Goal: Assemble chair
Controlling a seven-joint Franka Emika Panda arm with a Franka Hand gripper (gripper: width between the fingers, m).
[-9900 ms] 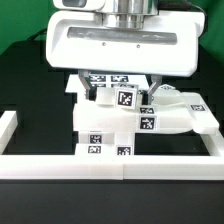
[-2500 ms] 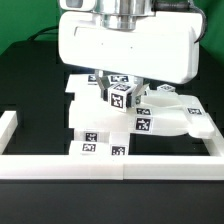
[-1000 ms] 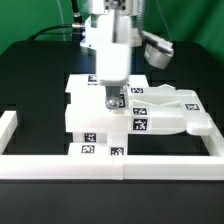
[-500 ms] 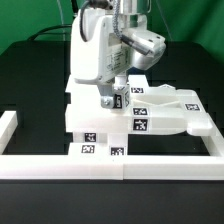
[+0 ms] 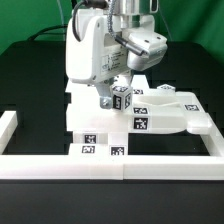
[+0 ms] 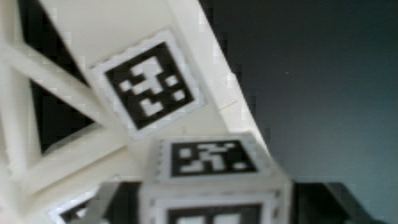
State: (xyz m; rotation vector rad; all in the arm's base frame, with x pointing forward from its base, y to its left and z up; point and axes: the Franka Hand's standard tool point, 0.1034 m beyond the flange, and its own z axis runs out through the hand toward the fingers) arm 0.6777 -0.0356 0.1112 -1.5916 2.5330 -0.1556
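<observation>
The gripper (image 5: 111, 98) hangs low over the chair (image 5: 150, 118), whose white tagged pieces sit clustered on the dark table (image 5: 30, 90), just behind the front rail (image 5: 60, 165). Its fingertips flank a small tagged block (image 5: 121, 99) standing on top of the chair pieces. Whether the jaws pinch the block or stand clear of it cannot be told. In the wrist view, a tagged white piece (image 6: 151, 85) slants across the left half of the frame.
</observation>
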